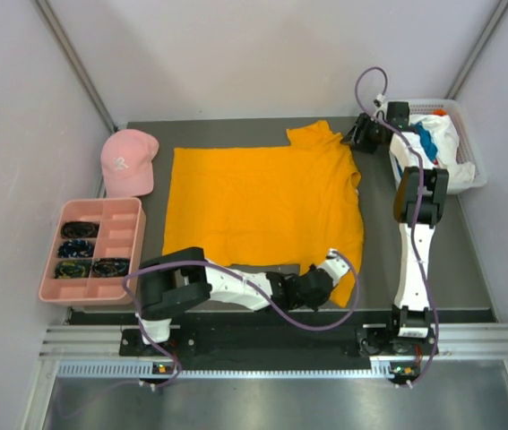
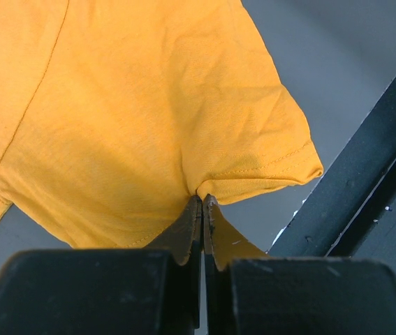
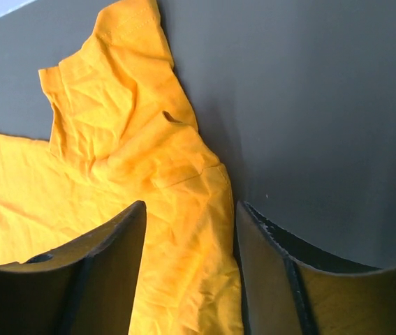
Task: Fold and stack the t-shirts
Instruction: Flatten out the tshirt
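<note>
**Near sleeve pinched, far sleeve under open jaws**

Pinches the hem of the near-right sleeve of the orange-yellow t-shirt (image 1: pixel 262 202) with the left gripper (image 2: pixel 202 209), jaws pressed together on the cloth. Lies low with the left arm, stretched rightward along the near edge of the table (image 1: pixel 236 130). Reaches up the right side with the right arm, elbow bent, wrist turned left at the far edge. Hangs the right gripper (image 3: pixel 189 216) over the crumpled far-right sleeve, jaws apart and gripping nothing. Finds the shirt spread mostly flat across the middle of the table. Shows a teal-blue t-shirt (image 1: pixel 426 139) and a white t-shirt (image 1: pixel 448 150) bunched in the white basket (image 1: pixel 474 170) at far right, and a pink cap (image 1: pixel 128 161) and a pink compartment tray (image 1: pixel 101 235) at left.
</note>
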Controlling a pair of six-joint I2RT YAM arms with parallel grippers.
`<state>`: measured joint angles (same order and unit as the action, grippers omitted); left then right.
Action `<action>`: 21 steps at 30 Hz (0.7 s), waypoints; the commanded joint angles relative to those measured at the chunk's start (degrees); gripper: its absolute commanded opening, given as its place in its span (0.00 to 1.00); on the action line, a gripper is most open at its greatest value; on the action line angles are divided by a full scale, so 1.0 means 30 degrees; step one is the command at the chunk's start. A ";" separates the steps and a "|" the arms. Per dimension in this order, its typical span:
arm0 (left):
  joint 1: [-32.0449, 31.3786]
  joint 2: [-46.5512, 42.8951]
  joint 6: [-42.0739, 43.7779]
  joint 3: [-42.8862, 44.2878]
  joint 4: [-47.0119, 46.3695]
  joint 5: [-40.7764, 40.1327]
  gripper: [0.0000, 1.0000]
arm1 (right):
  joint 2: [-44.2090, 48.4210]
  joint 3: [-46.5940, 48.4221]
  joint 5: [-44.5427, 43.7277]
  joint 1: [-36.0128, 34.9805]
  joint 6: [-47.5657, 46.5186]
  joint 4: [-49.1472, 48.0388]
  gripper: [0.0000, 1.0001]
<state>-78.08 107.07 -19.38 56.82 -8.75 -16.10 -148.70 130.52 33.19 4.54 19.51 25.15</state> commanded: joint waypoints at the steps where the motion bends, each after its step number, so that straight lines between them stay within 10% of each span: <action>1: -0.0105 0.0434 -0.0162 0.0514 0.0399 0.0678 0.00 | 0.2486 -0.0408 0.0595 0.0539 -0.1400 -0.0793 0.57; 21: -0.0105 0.0815 0.0013 0.1188 0.0750 0.0415 0.00 | 0.3220 -0.1348 0.3640 0.0129 -0.5300 0.0084 0.87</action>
<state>-78.11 108.31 -19.38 58.92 -7.55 -15.86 -143.41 124.16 38.98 4.99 7.20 27.53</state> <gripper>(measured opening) 0.013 0.859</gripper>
